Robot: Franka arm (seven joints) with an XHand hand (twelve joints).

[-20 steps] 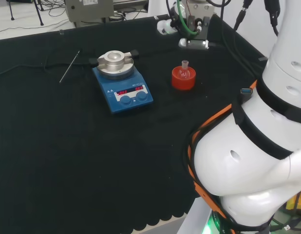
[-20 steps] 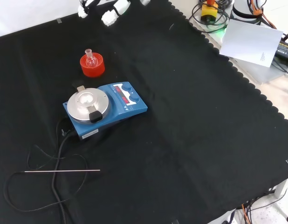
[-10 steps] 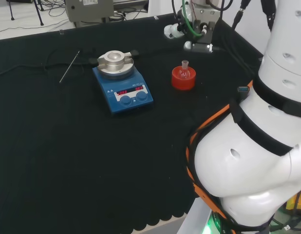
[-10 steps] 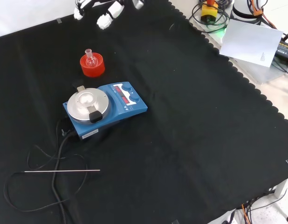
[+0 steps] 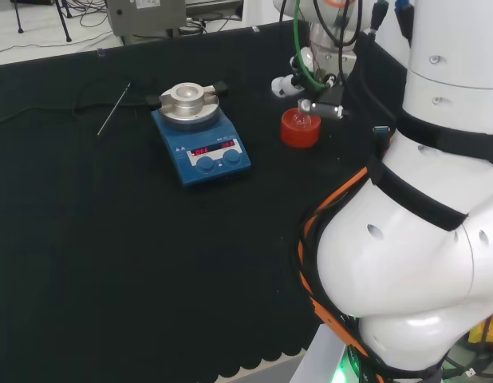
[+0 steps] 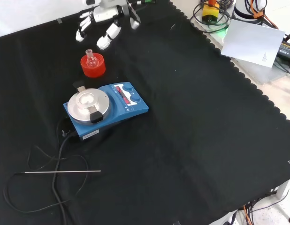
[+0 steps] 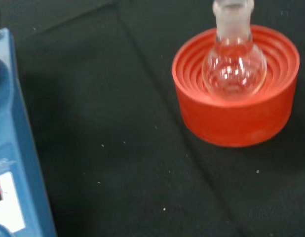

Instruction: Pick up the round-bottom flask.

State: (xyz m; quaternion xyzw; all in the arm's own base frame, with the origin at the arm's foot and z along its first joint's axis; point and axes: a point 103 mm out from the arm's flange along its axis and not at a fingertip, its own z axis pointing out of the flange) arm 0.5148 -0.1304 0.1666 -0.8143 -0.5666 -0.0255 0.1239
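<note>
The round-bottom flask (image 6: 90, 58) sits upright in a red ribbed stand (image 6: 93, 65), neck pointing straight up, just behind the blue hotplate (image 6: 106, 108) in the front view. Up and slightly right of it there, near but not touching, hangs the hand (image 6: 103, 27), holding nothing, fingers spread loosely toward the flask. The reach therefore looks to run down along those fingers to the neck.

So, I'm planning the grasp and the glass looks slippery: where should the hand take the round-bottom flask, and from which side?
Probably the neck. The round-bottom flask stands upright with its bulb sunk in the red ribbed stand, so just the neck is free. The hand, fingers open, could descend from above and pinch the neck from both sides, then lift straight up.
</note>
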